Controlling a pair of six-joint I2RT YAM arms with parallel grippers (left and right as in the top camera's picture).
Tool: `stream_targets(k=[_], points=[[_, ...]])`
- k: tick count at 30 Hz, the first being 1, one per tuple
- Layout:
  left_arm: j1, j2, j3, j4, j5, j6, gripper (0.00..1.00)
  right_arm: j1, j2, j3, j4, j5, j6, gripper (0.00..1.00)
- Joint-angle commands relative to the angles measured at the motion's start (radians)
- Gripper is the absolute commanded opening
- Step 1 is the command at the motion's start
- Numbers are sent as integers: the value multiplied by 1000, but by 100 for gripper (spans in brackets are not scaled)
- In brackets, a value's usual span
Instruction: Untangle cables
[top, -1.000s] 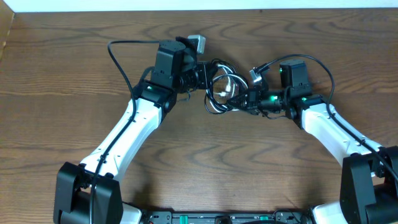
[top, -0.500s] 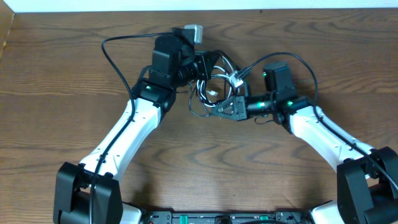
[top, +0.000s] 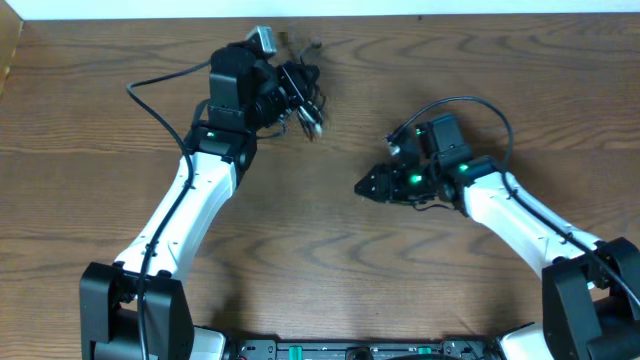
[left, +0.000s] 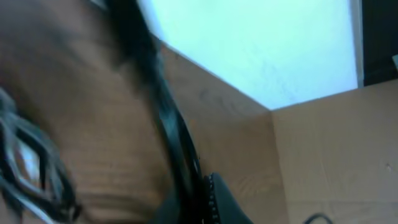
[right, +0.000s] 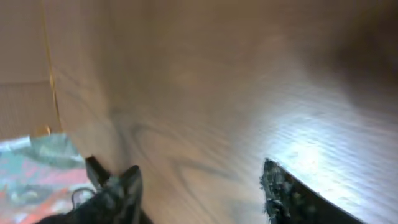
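Note:
The cables (top: 308, 104) hang as one tangled black bundle with white bits at the back of the table, left of centre. My left gripper (top: 297, 84) is shut on it. In the blurred left wrist view a black cable (left: 163, 118) runs down into the left gripper (left: 194, 200), and further loops (left: 28, 168) of black and white show at the left edge. My right gripper (top: 367, 186) stands apart from the bundle, near the table's middle. It is open, and only bare wood shows in the right wrist view between its fingertips (right: 122, 186).
A wooden table (top: 330, 260) carries both arms. Its back edge (top: 400, 14) meets a white surface just behind the left gripper. Cardboard (top: 8, 45) stands at the far left corner. The arms' own thick black wires (top: 152, 84) (top: 484, 104) arch beside the wrists.
The right gripper has let go of the cables and opened, staying near the middle. The left arm has swung back and to the left, carrying the whole bundle away with it.

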Motion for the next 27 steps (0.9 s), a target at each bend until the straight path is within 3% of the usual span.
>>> stream_targets(k=[1,5,12,15,20,27], points=[[-3,-6,23,-12,74,-18,7,-58,-45,0,4,24,-10,65],[-8,-6,23,-8,100,-55,7,-65,-47,0,99,-4,-63,74],[-8,-7,23,13,171,-199,8,-65,-45,-1,219,-2,-87,76],[-8,-7,23,34,248,-280,7,-58,-45,0,246,-3,-282,84],[-10,-7,23,35,341,-379,7,-24,-31,-1,274,-2,-470,85],[-10,-7,23,43,448,-420,7,7,-7,-1,352,118,-513,77]])
